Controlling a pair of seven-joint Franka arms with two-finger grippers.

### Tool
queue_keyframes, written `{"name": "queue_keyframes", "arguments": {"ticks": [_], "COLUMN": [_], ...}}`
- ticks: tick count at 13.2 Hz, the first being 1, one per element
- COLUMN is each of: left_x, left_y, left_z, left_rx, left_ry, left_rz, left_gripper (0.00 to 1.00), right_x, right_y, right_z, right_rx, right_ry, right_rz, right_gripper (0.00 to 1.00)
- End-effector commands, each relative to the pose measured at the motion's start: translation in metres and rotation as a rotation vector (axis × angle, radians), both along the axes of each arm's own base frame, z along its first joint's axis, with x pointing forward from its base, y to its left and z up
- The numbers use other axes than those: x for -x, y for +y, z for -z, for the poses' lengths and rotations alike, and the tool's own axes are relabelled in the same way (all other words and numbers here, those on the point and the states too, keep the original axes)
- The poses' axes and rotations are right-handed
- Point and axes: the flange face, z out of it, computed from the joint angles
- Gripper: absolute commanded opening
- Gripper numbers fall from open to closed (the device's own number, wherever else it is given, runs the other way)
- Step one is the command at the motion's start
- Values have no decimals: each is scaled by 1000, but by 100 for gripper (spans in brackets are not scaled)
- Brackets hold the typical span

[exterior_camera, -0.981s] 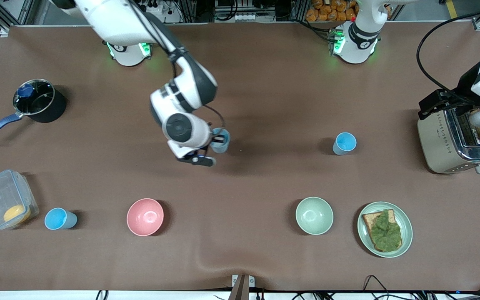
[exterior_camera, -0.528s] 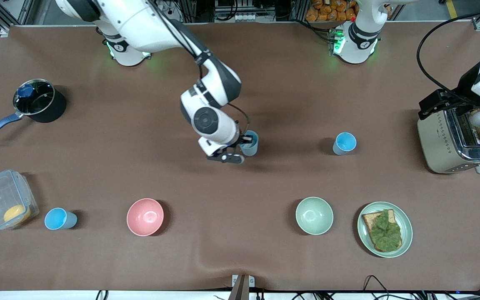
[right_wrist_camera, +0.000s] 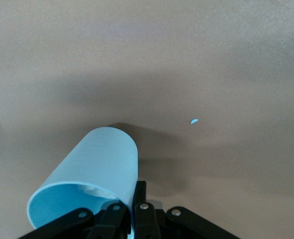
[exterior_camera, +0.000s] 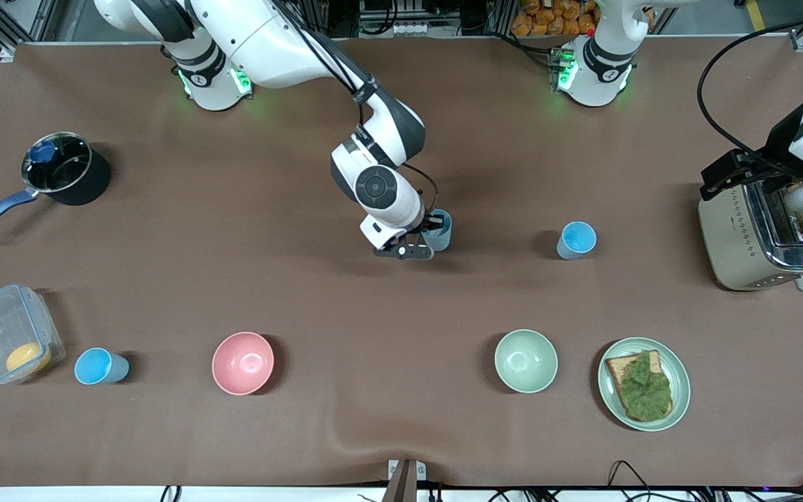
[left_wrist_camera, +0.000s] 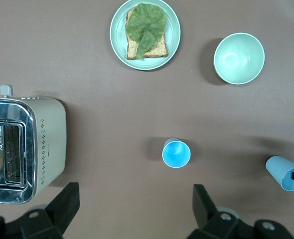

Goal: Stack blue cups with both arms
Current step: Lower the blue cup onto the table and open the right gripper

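A robotics lab: two white arms (exterior_camera: pixel 290 42) are bolted to a counter (exterior_camera: pixel 401 300) under brown cloth, with aluminium framing, cables, and staged kitchenware like a toaster (exterior_camera: pixel 764 237).

Along the lower band of the frame, from the right arm's end to the left arm's, a container (exterior_camera: pixel 11 333), an end cup (exterior_camera: pixel 98 366), a first bowl (exterior_camera: pixel 242 362), a second bowl (exterior_camera: pixel 525 360) and a plate (exterior_camera: pixel 609 394) are set in a row. Toast (exterior_camera: pixel 642 383) is laid on the plate. A pot (exterior_camera: pixel 67 169) is placed in the upper part at the right arm's end. A toaster (exterior_camera: pixel 743 237) is placed at mid-height at the left arm's end. Near the frame's centre a tilted cup (exterior_camera: pixel 440 231) is gripped in the right gripper (exterior_camera: pixel 429 233) over the table. A standing cup (exterior_camera: pixel 576 240) is found between it and the toaster. The left gripper (left_wrist_camera: pixel 136 199) is held above the toaster's end of the table.
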Motion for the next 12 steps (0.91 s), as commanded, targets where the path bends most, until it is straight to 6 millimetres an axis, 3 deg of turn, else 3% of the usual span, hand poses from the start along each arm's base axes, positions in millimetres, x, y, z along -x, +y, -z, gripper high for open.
{"name": "queue_keyframes", "arguments": {"ticks": [1,4,8,11,12], "left_x": [1,0,1,1,-4], "left_y": [1,-4,-11,-21,-25], "left_z": [-3,-4,-6,1,8], "left_rx": [6,6,10,18,20], "left_ry": [1,-3,-9,3,8], "left_rz": [-20,-12,3,24,30], "left_gripper": [100,100,100,100,100], "right_x": [-11,-16,-49,-78,-91], "right_y": [0,-1,-29,-80,-108], "right_z": [-1,-13,-49,-88,-105], "right_rx": [-21,-41,-53,-36,-37], "right_ry": [7,1,13,80,91], "right_rz": [33,46,67,17,-3], "right_gripper": [23,100,100,100,100]}}
